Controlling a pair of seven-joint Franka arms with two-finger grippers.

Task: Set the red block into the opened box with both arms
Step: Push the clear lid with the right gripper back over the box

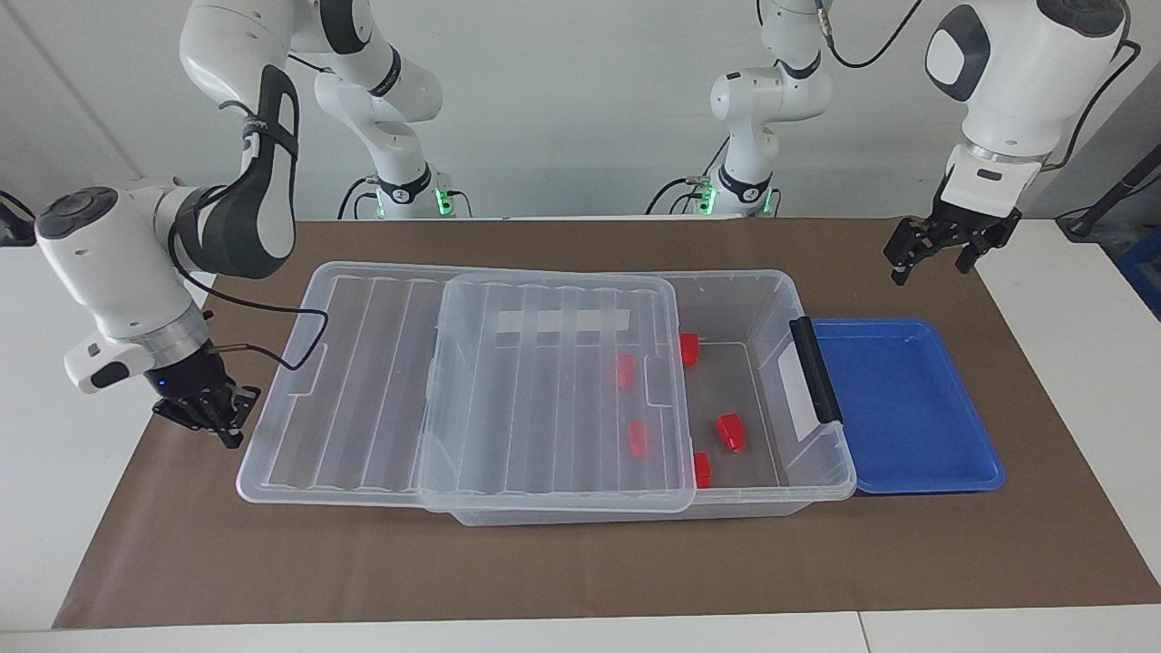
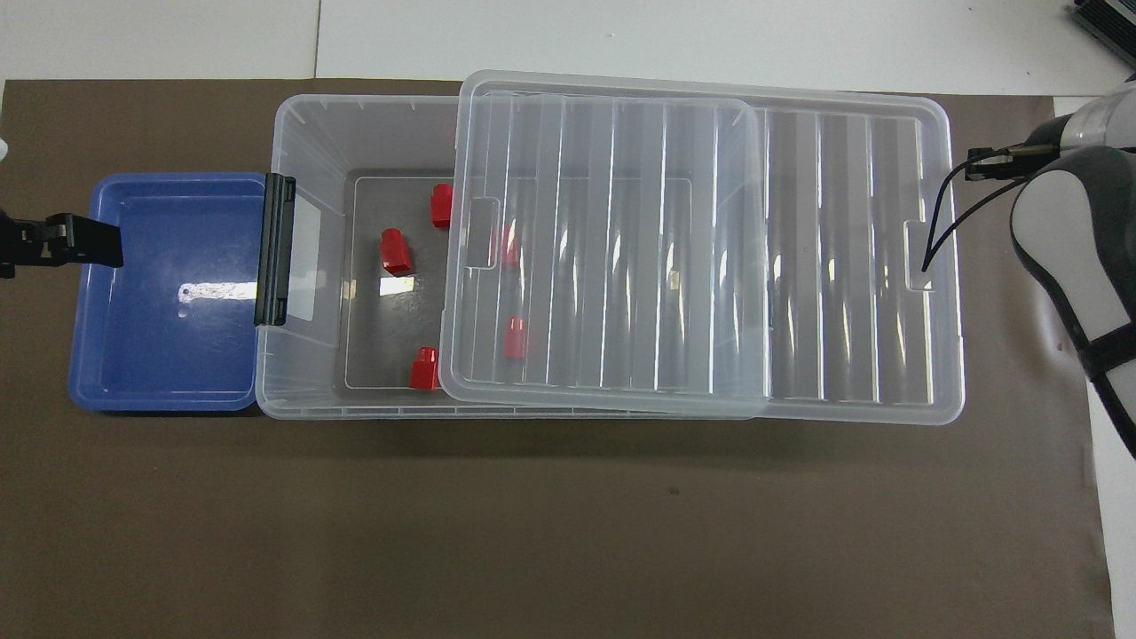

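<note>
Facing view: right gripper (image 1: 227,426) shut, empty, low at nine o'clock beside lid (image 1: 453,390), likely to push. Left gripper (image 1: 934,249) open, empty, waiting above tray (image 1: 907,472). Red blocks (image 1: 730,432) inside box (image 1: 798,299).

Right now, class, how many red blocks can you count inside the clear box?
5: three on the box's open floor, two under the slid lid. More may hide beneath the lid.
</note>
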